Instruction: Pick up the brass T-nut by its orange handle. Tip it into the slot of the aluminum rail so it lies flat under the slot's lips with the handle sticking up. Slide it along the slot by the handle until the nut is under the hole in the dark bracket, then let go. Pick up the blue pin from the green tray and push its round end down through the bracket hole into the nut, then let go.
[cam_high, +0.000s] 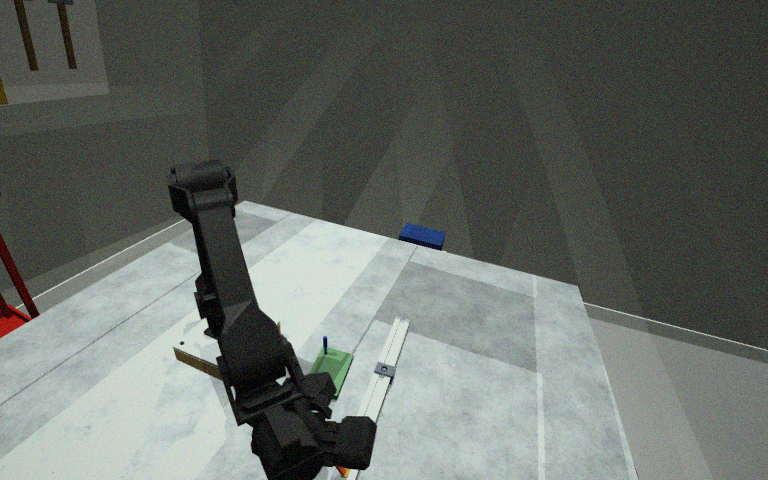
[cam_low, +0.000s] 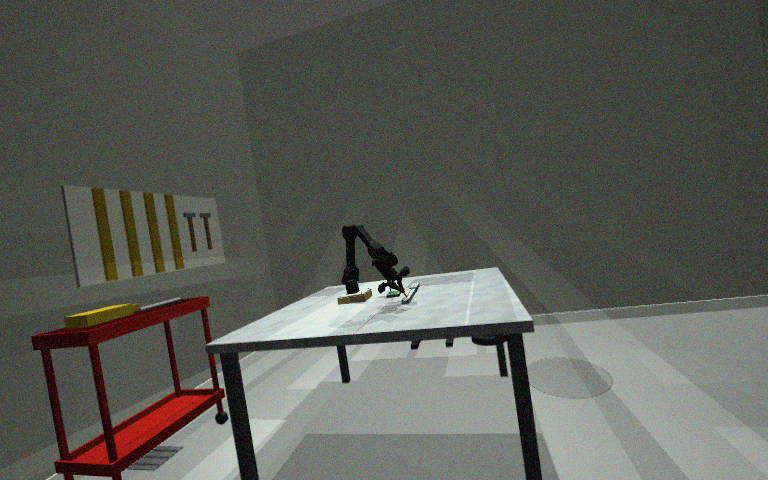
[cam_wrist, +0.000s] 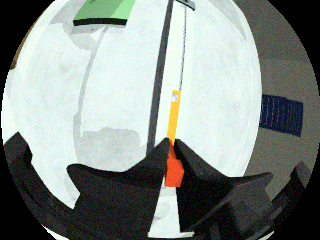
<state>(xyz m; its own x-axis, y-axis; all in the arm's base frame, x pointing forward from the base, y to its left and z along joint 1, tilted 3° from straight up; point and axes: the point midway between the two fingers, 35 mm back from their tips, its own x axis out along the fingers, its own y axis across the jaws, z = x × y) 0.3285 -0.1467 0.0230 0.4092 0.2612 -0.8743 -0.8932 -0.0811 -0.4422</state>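
The black claw (cam_low: 403, 291) (cam_wrist: 171, 143) is gripping the block-ended orange handle (cam_high: 340, 469) (cam_low: 404, 293) (cam_wrist: 174, 173); tipping well means keeping the flat brass T-nut (cam_wrist: 173, 120) aligned with the long aluminum rail's (cam_high: 396, 338) (cam_low: 415, 290) (cam_wrist: 175, 50) slot, easing gently

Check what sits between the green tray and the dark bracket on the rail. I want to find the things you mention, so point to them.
Only bare tabletop (cam_high: 353, 376) lies between the green tray (cam_high: 339, 363) (cam_wrist: 102, 11) and the dark bracket (cam_high: 385, 370) (cam_wrist: 186, 4), per the top view.
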